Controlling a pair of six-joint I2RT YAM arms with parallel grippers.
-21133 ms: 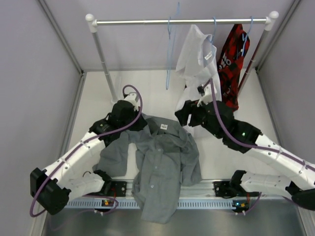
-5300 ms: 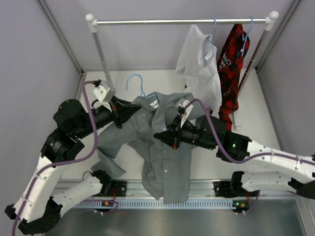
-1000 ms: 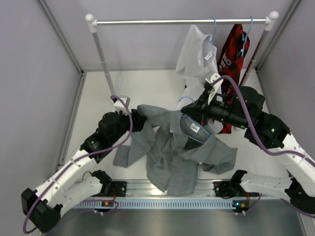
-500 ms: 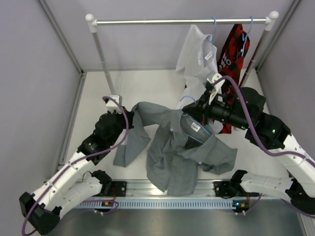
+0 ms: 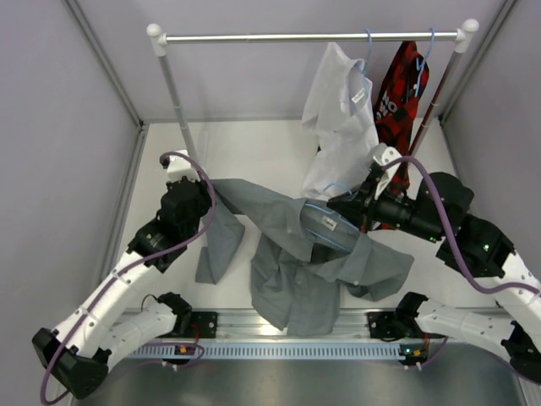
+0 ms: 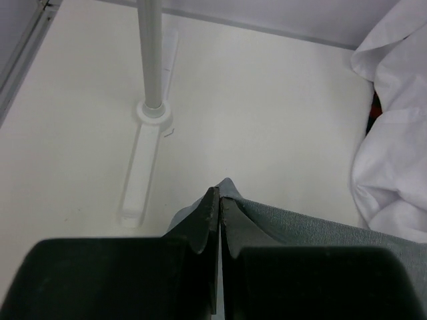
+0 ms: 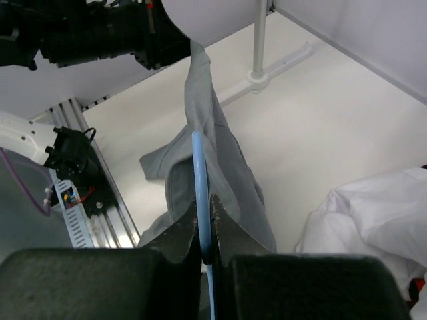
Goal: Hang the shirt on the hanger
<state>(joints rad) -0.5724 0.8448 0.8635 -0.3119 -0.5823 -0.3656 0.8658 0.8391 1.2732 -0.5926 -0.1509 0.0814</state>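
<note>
The grey shirt hangs stretched between both arms, its body drooping to the table's front rail. My left gripper is shut on a fold of the shirt's edge; in the left wrist view the gripper has its tips pinched together on grey cloth. The light-blue hanger sits inside the collar area, partly covered by cloth. My right gripper is shut on the hanger's wire; in the right wrist view the gripper clamps the wire, and the shirt trails away beyond it.
A clothes rail crosses the back, with a white shirt and a red-and-black shirt hanging at its right. The rail's left post stands just ahead of my left gripper. Grey walls close in both sides.
My left gripper has closed on the shirt's edge and pulled it left and back, drawing the cloth taut. My right arm has moved slightly forward and right with the hanger.
</note>
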